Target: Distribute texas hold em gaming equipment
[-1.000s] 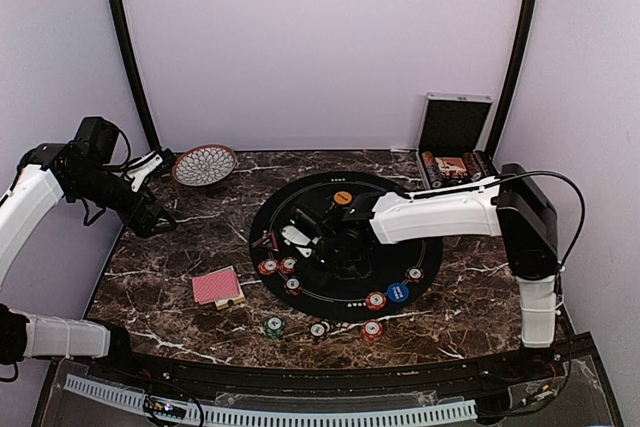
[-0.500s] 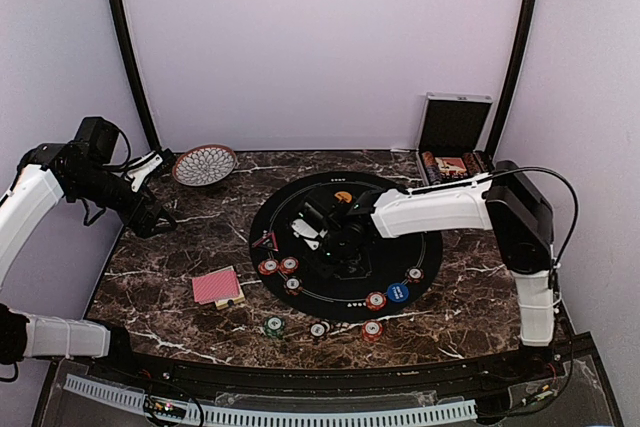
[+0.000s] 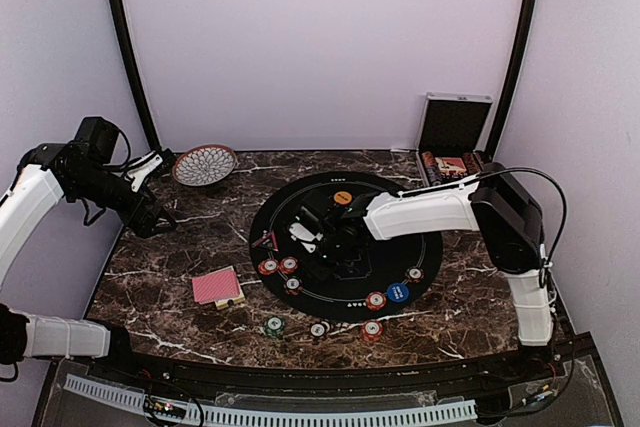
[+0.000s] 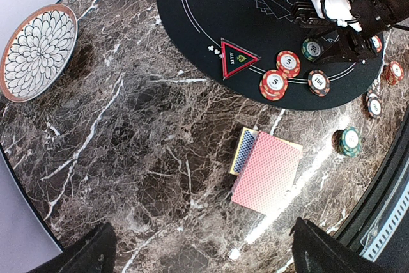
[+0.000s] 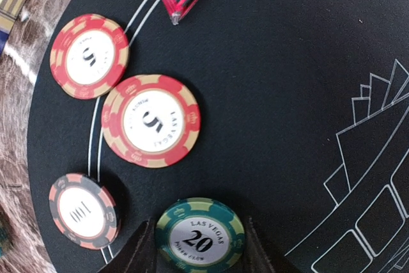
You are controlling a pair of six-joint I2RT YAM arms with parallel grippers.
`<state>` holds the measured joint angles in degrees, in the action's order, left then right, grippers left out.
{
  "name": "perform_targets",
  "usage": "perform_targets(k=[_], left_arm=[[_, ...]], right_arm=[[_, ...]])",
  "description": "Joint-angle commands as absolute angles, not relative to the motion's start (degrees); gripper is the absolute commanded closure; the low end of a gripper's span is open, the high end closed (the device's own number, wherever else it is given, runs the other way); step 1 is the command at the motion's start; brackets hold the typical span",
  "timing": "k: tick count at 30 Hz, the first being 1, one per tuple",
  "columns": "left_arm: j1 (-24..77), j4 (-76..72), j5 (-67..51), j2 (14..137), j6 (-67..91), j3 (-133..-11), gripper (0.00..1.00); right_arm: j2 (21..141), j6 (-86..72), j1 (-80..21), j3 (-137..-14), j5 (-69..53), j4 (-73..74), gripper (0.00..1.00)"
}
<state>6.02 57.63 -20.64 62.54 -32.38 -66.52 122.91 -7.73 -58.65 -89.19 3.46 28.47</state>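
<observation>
Right wrist view, right gripper (image 5: 197, 252) low over mat (image 5: 287, 62), fingers (image 5: 137, 252) flanking green chip (image 5: 200, 234), grip unclear, left gripper (image 4: 204, 250) spread wide

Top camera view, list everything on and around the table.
Brown marble table: one.
Round black felt mat: one, table centre.
Poker chips on the mat: at least eight; red, black, green, blue, orange.
Poker chips off the mat: three; green, dark, red; near edge.
Red-backed card deck: one, left of mat.
Red-edged triangular marker: one, mat's left edge.
Patterned round bowl: one, white and dark, far left.
Silver hinged case: one, open, far right.
Left hand: open, raised at left.
Right hand: over mat, straddling green 20 chip.
</observation>
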Motion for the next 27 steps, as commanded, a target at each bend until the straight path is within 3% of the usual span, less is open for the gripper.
perform_targets(k=[1, 5, 14, 27], left_arm=[[6.2, 59.3, -21.7, 62.0, -32.7, -66.2, 0.01], [6.2, 59.2, -21.8, 62.1, -32.6, -66.1, 0.01], [6.2, 59.4, -21.6, 62.0, -32.5, -66.2, 0.01], [6.2, 59.6, -22.1, 62.1, -32.8, -66.1, 0.01]], right_arm=[[122.0, -8.4, -58.3, -90.3, 3.7, 28.0, 0.51], [120.6, -8.3, -58.2, -90.9, 3.8, 28.7, 0.44], [115.7, -7.6, -61.9, -90.3, 5.0, 30.0, 0.46], [117.1, -7.4, -73.0, -90.1, -1.4, 29.8, 0.28]])
